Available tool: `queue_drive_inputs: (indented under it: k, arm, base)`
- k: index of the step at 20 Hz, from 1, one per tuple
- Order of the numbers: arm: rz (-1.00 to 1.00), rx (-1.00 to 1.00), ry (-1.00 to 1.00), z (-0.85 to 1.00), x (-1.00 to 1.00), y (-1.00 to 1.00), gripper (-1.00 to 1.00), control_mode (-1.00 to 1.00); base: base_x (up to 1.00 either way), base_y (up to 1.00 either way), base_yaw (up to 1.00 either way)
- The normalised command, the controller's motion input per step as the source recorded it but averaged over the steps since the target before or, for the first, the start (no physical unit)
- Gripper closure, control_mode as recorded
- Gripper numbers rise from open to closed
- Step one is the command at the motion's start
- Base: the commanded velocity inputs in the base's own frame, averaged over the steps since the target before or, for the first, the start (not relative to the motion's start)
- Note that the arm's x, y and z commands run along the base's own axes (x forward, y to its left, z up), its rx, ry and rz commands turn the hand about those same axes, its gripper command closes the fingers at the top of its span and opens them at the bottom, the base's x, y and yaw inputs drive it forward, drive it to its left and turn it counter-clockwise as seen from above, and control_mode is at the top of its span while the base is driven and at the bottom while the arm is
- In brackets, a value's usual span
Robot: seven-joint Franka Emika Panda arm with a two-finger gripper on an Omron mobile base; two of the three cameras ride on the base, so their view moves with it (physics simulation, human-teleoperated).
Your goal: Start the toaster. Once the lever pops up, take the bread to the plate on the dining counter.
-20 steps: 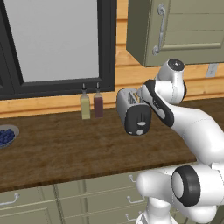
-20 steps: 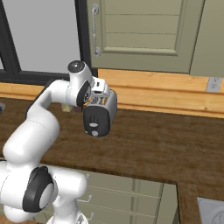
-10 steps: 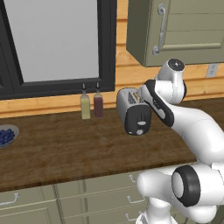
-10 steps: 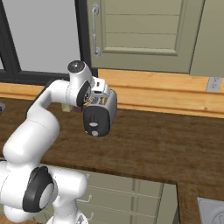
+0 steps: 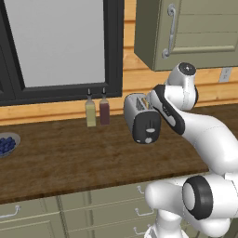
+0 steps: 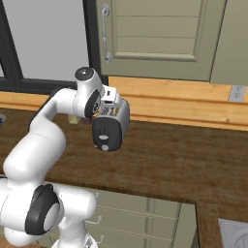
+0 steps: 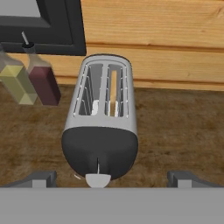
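Note:
The silver-grey toaster (image 7: 104,113) stands on the wood worktop, its glossy black end panel facing me. A pale cream-tan bread (image 7: 113,89) slice sits down in its right slot. The lever (image 7: 98,179), a pale knob, is at the low end of its narrow vertical slot. My gripper (image 7: 113,178) hovers above and in front of the toaster, open, its dark fingertips (image 7: 41,178) wide apart on either side of the end panel, holding nothing. From the base views the toaster (image 5: 142,118) (image 6: 110,127) sits just under my hand, lever (image 5: 148,139) low on the panel.
Two bottles, one yellow-green (image 5: 90,111) and one dark red (image 5: 104,110), stand left of the toaster against the wall. A grey bowl of blue berries (image 5: 7,144) is at the far left. A cabinet (image 5: 186,32) hangs overhead. A sink corner (image 6: 233,235) shows lower right.

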Motion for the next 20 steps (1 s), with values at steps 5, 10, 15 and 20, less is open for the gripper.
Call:
queue_drive_inputs:
  k: [5, 10, 15, 20]
  arm:
    - [0.0, 0.0, 0.0, 0.0, 0.0, 0.0, -1.0, -1.0]
    - [0.0, 0.0, 0.0, 0.0, 0.0, 0.0, -1.0, -1.0]
    - [0.0, 0.0, 0.0, 0.0, 0.0, 0.0, -1.0, -1.0]
    - [0.0, 0.0, 0.0, 0.0, 0.0, 0.0, -1.0, -1.0]
  base:
    - [0.0, 0.0, 0.0]
    - [0.0, 0.0, 0.0]
    - [0.0, 0.0, 0.0]
    - [0.0, 0.0, 0.0]
